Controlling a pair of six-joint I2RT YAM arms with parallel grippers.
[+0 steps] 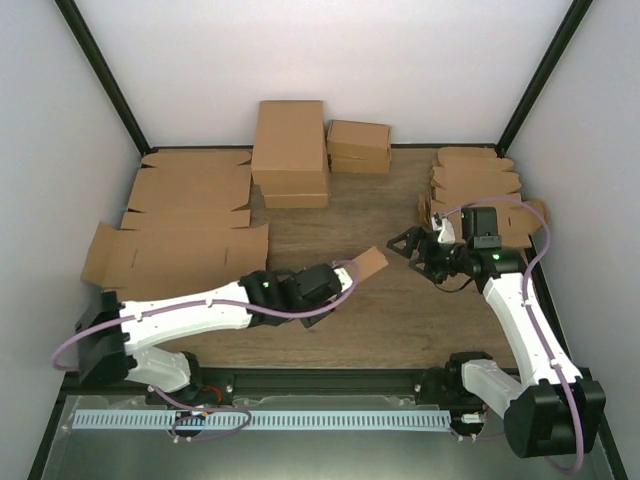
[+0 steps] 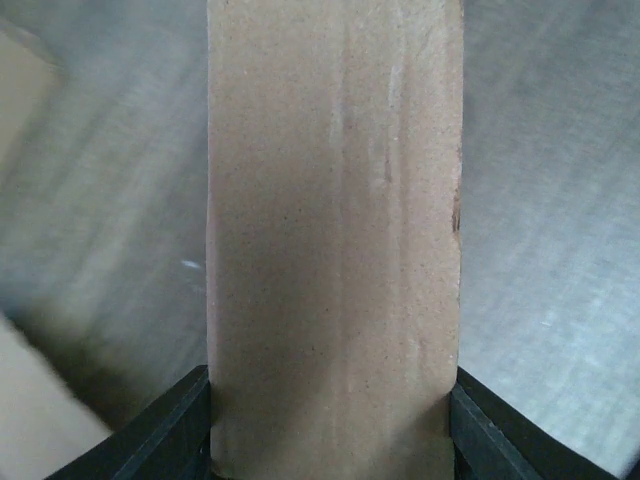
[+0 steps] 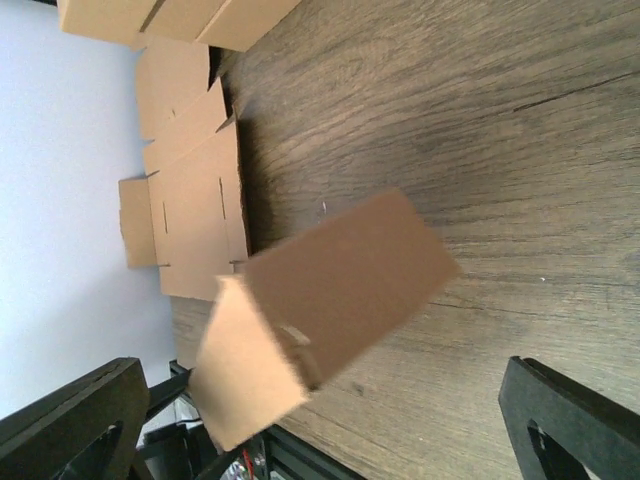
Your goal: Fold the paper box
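The paper box [image 1: 366,265] is a small brown cardboard box, folded shut, held tilted above the wooden table near its middle. My left gripper [image 1: 338,283] is shut on its near end. In the left wrist view the box [image 2: 335,220] fills the middle, pinched between both black fingers [image 2: 165,430]. My right gripper [image 1: 415,248] is open and empty, just right of the box and apart from it. In the right wrist view the box [image 3: 320,300] hangs ahead between the wide-spread fingers [image 3: 70,420], slightly blurred.
Large flat cardboard sheets [image 1: 190,215] lie at the left, also showing in the right wrist view [image 3: 190,200]. Big folded brown boxes [image 1: 290,150] and a smaller pair [image 1: 358,145] stand at the back. A stack of flat die-cut pieces [image 1: 475,185] lies at the back right.
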